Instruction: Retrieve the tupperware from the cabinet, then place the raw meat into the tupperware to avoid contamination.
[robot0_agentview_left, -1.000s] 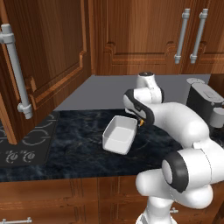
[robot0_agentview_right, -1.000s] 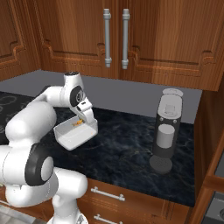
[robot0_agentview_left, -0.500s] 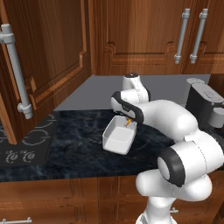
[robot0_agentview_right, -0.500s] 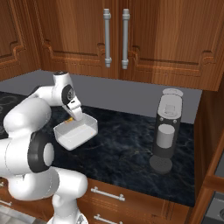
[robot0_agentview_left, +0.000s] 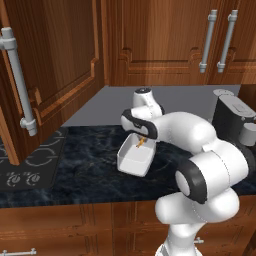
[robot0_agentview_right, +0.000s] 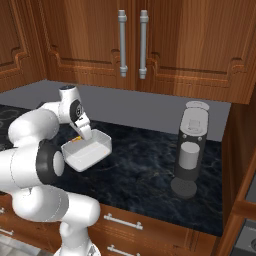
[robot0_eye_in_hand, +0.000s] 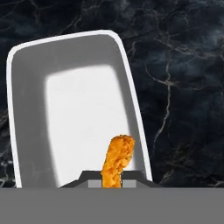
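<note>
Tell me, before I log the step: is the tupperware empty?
Empty: the tupperware shows a bare white floor, and the gripper holds the raw meat above it.

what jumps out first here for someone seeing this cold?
The white arm bends over the dark marble counter, its gripper shut on the raw meat, an orange sliver hanging above the tupperware. That white tub sits on the counter in front of the robot. At left, the cabinet door stands swung open, its long grey handle close to the camera.
</note>
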